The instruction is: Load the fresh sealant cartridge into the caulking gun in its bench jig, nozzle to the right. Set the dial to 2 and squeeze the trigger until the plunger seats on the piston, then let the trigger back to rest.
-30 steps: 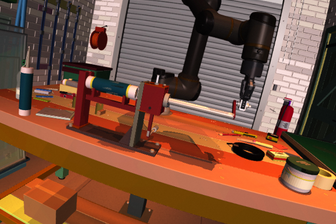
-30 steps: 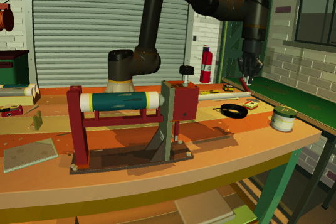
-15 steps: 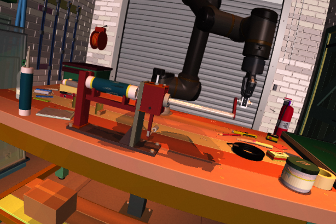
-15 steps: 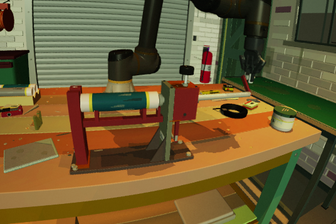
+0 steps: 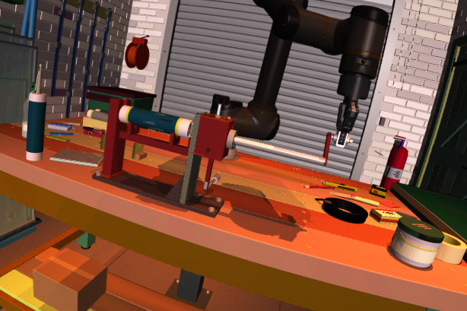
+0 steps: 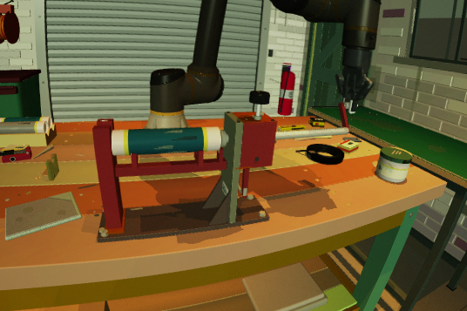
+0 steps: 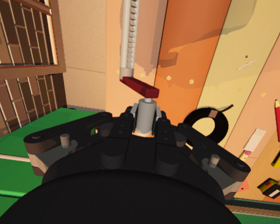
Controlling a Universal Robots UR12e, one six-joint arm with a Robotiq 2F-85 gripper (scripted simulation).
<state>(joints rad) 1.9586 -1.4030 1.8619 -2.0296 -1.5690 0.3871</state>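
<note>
The plunger rod (image 5: 279, 150) runs partly hidden into the red gun body (image 5: 215, 135) and sticks far out to the right, ending in a red hooked handle (image 5: 328, 148) with a small grey knob (image 7: 145, 117). I grip that grey knob in my closed gripper (image 5: 341, 140), at the rod's far right end. A teal cartridge with white ends (image 5: 156, 121) lies in the red gun cradle in the jig. A black dial knob (image 6: 258, 97) stands on top of the gun body, and the trigger (image 5: 210, 178) hangs below it. Another teal cartridge (image 5: 35, 125) stands upright at the bench's left end.
A round tin (image 5: 415, 241) and a tape roll (image 5: 452, 248) sit near the bench's right front corner. A black coil (image 5: 345, 209), pencils and small boxes lie behind them. A green side table (image 6: 405, 136) adjoins on the right. A fire extinguisher (image 5: 396, 162) stands by the wall.
</note>
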